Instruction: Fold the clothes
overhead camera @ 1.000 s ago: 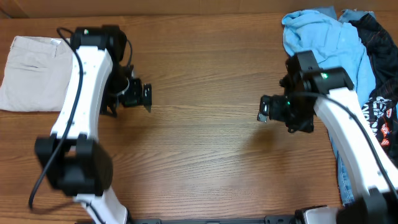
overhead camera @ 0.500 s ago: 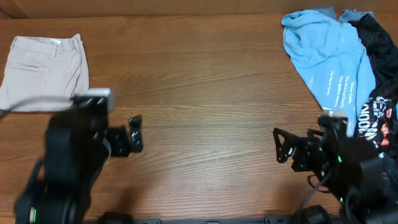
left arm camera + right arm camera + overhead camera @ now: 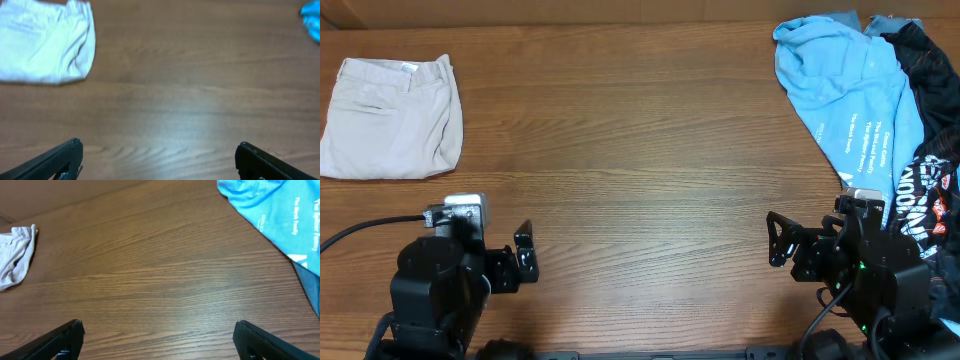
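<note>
overhead: straight down, far | wrists: low, looking across table [image 3: 200, 75] (sharing shorts [image 3: 15, 255])

A brown wood-grain table [image 3: 650, 150] spans every view, its grain running from left to right, with a soft pale sheen of reflected light across its middle.

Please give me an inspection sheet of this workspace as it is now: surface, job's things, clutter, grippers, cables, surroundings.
Surface: wooden table, bare in the middle.
Job's things: beige shorts, apparently folded, lying flat at the far left.
Clutter: blue T-shirt and black garment, heaped together at the far right.
Grippers: left gripper and right gripper both open and empty, over bare wood near the front edge.
Cables: black cable runs from the left arm toward the left edge.
Surroundings: plain brown surface beyond the table's back edge.
</note>
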You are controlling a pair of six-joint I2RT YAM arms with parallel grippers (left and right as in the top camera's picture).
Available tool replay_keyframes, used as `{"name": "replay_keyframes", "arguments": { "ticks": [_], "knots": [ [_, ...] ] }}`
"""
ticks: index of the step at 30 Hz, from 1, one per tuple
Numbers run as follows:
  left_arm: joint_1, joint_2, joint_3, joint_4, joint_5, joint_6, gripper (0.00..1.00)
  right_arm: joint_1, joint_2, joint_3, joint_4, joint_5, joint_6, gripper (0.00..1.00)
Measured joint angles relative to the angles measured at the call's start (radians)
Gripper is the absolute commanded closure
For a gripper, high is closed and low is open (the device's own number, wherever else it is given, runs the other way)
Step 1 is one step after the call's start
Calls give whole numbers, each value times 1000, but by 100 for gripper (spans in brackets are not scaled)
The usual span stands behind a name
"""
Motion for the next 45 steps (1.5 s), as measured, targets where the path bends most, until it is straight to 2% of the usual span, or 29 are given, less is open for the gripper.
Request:
{"name": "replay_keyframes", "arguments": {
  "ticks": [7,15,22,25,34,40,45],
  "knots": [
    [0,0,0,-77,-3,0,0,0,0,0,0,0,0,0],
    [0,0,0,-82,-3,0,0,-3,-2,-2,-3,0,0,0],
    [0,0,0,-82,-3,0,0,-107,-80,-42,3,18,-42,0],
    [0,0,-1,-82,-3,0,0,-126,-167,-110,89,23,-74,0],
    [0,0,-6,-82,-3,0,0,-131,-525,-476,378,18,-133,0],
    [0,0,-6,-82,-3,0,0,-132,-552,-609,595,14,-183,0],
    [0,0,-6,-82,-3,0,0,-132,-553,-696,838,14,-312,0]
  ]
}}
